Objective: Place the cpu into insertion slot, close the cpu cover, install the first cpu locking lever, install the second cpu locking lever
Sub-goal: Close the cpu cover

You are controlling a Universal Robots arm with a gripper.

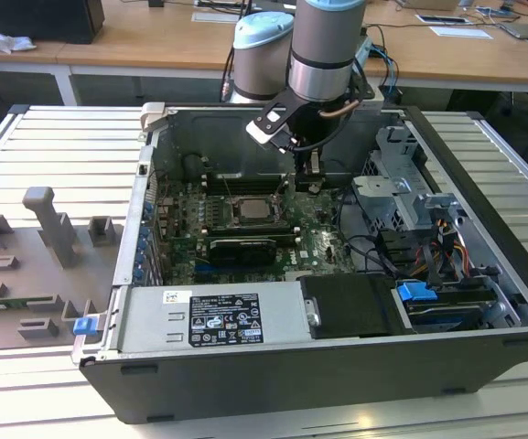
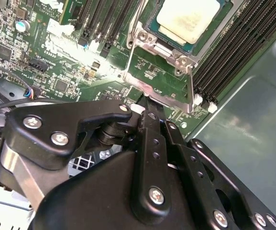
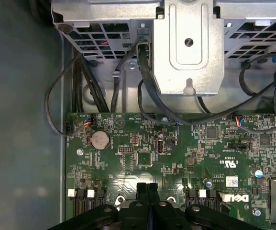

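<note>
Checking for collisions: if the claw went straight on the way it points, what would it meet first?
Probably the near edge of the cpu cover, right at the claw tips; depth unclear.

Even light; glare on mobo [image 2: 87,56]

My arm [image 1: 326,41] is a fat grey cylinder, with a pale blue cap [image 1: 262,38] on the joint behind it. Just above the gripper [image 1: 311,186] I see a short coppery tube [image 1: 341,108]. The gripper's black links [image 2: 149,158] carry silver cross-head screws [image 2: 157,195].
</note>
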